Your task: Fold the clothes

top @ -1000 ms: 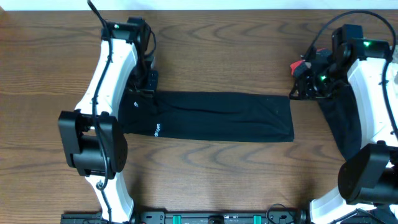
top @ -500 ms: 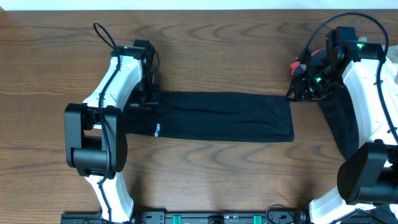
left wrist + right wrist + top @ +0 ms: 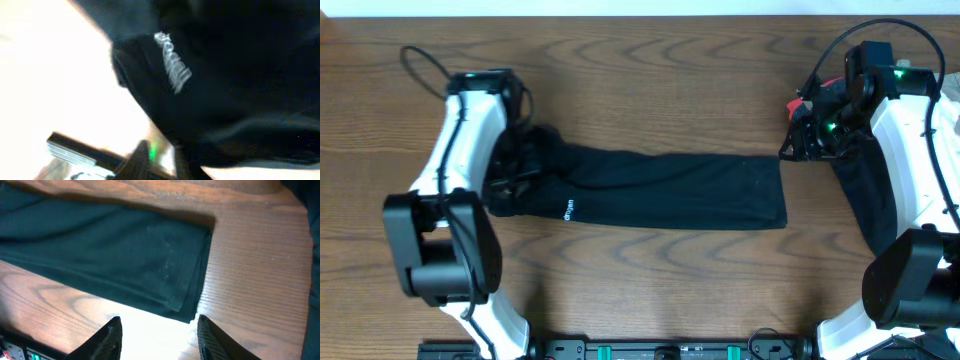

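I am looking down on one brown wood-grain table (image 3: 650, 70) that fills nearly the whole overhead view. A thin white strip (image 3: 620, 6) runs along the top edge of the frame, and a dark rig bar (image 3: 660, 351) runs along the bottom edge.

One black shirt (image 3: 680, 190) lies folded into a long band across the middle of the frame. Its right end is flat and square. Its left end is bunched up and rumpled around the left gripper (image 3: 515, 170), at middle left. My left wrist view is blurred, with black cloth (image 3: 240, 75), the white logo (image 3: 172, 60), a bright pale area and a dark bar in it, but that gripper is nearly closed at the shirt's left end.

The right gripper (image 3: 795, 150) hangs at upper right, just beside the shirt's top right corner. In the right wrist view its fingers (image 3: 111, 336) stand apart with nothing between them, and the shirt's end (image 3: 125, 255) lies just beyond the tips.

A second garment (image 3: 868, 195), also black, lies at far right under the right arm (image 3: 910, 130), apart from the shirt.

I count two arms, the left arm (image 3: 470, 130) included, two grippers, two black garments and one logo (image 3: 569, 209).
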